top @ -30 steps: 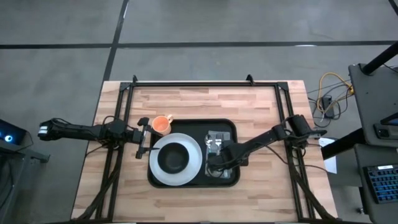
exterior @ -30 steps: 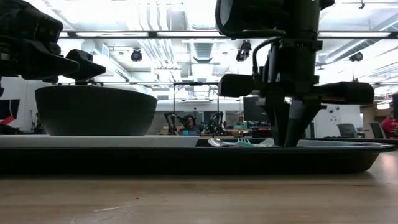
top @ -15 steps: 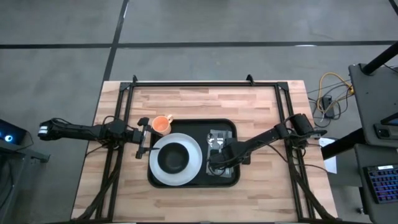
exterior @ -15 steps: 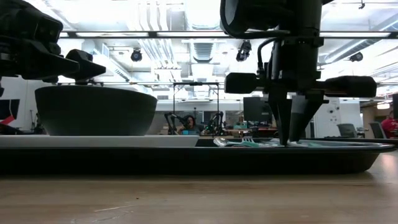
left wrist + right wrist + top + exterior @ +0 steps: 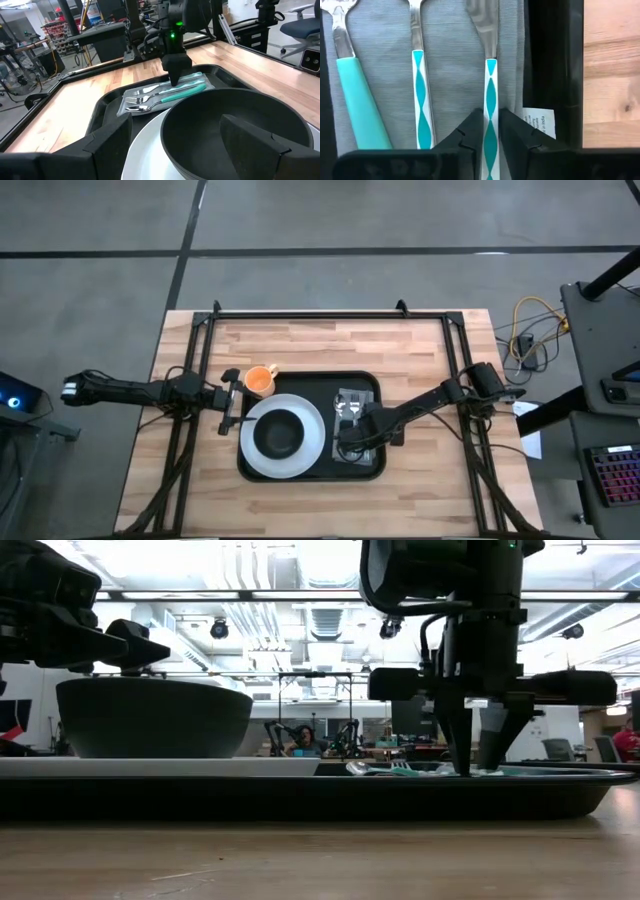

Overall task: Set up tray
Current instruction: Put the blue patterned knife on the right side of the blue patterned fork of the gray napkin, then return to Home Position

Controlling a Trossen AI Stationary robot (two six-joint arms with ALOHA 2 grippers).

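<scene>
Since the earlier frames the right gripper [image 5: 478, 768] has slid a touch toward the tray's right side and its fingers [image 5: 466, 137] have eased apart from pinched to a narrow gap; the napkin with its cutlery has shifted slightly right too, nothing else on the worktop [image 5: 300, 340] has. Tray [image 5: 366, 383], black with a raised rim, sits mid-worktop, slightly toward the near edge. On its left half: white plate [image 5: 312, 442] with the dark bowl [image 5: 278, 434] on it. On its right half: grey napkin [image 5: 450, 60] laid flat, carrying three pieces of cutlery side by side, a solid teal handle [image 5: 357, 95], a patterned teal-and-white handle [image 5: 421, 95], and a knife [image 5: 490, 100] nearest the tray's right rim. That knife runs between the right fingers, which straddle it narrowly, looks like a release in progress rather than a grip, cannot be sure whether the pads touch it. Orange mug [image 5: 260, 380] stands on the tray, in its far-left corner. Left gripper [image 5: 233, 402] waits beside the plate's left edge near the mug, fingers [image 5: 107, 137] spread wide, holding nothing. Judgement: mostly done, plate, bowl, napkin and cutlery placed; probably left is clearing the right arm.
</scene>
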